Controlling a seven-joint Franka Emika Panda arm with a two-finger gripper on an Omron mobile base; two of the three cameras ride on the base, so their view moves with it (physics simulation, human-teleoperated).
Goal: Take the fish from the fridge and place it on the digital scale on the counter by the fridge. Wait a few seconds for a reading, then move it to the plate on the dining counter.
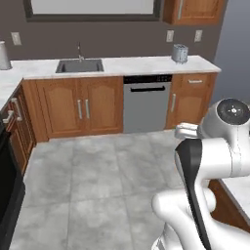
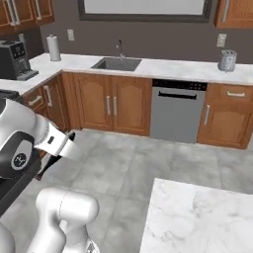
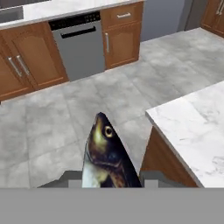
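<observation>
Dark and glossy, one fish fills the lower middle of the hand view, head pointing up and away, one yellowish eye showing. It sits clamped between the two fingertips of the gripper, whose jaws are closed on its body. Just to its right is a corner of the dining counter, white marble over a brown wood side; the fish is above the grey tiled floor, not over the marble. Across the floor stands one grey dishwasher between wooden cabinets. On the far counter sit one sink, one toaster, one paper towel roll and one black coffee machine.
</observation>
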